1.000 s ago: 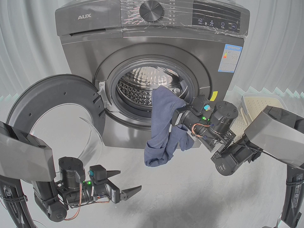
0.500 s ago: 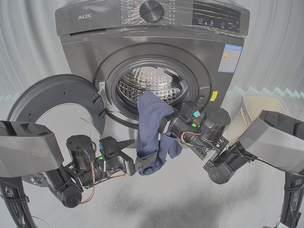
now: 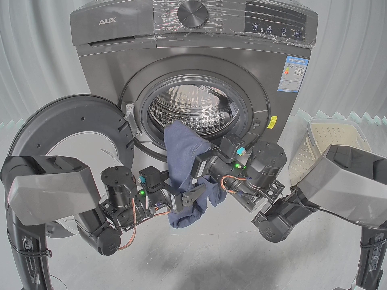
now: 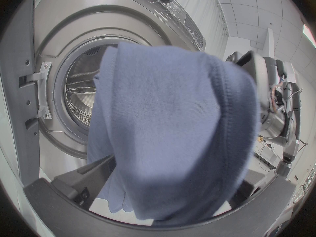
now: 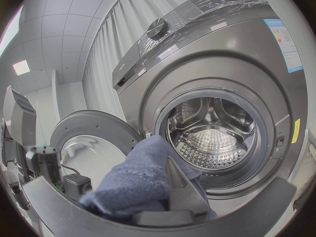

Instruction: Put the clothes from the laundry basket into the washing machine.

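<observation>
One blue garment (image 3: 183, 150) hangs long-axis down from my right gripper (image 3: 198, 162), clamped on its upper fold. My left gripper (image 3: 188, 194), nearer its tail, stands spread around the lower cloth. The washing machine drum (image 3: 193, 109) lies just beyond, farther and higher.

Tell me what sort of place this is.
Probably a staged laundry corner in a lab or test room, not a home: the grey front-loading washing machine has plastic film over its panel, pale curtains hang behind it, and the right wrist view shows an office-style tiled ceiling.
</observation>
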Controlling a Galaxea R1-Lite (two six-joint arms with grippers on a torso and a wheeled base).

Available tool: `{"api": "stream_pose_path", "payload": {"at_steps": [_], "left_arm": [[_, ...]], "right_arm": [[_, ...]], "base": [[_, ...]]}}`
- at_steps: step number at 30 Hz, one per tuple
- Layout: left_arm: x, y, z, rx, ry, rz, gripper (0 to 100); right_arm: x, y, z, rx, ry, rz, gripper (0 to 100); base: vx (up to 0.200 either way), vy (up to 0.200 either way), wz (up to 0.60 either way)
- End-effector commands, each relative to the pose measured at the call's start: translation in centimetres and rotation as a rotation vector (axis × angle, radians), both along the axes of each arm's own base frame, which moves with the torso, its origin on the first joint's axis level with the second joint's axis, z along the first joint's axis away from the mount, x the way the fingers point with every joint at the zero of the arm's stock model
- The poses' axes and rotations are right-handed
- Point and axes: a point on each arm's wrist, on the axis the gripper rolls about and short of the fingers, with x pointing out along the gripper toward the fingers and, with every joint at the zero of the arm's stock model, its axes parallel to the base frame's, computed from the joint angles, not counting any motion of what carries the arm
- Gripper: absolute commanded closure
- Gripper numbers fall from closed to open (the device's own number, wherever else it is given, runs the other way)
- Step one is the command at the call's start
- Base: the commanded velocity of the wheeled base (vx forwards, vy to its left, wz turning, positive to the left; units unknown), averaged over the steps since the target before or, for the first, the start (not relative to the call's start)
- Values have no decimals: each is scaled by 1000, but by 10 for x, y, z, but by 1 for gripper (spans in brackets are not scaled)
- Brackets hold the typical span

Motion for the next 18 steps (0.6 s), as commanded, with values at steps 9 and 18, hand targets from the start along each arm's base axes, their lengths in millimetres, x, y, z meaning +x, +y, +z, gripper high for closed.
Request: {"api": "stream_pose_path", "payload": {"at_steps": [9,18], "left_arm": [[30,-8,-19,-9,-18,114,0],[43,0,-11,-38,-52,195,100]], "right_arm": [[-12,4,-6,-12,33,27,100],[-13,-3,-13,-23,72,-19,100]], "base": [[0,0,0],[0,0,0]]}}
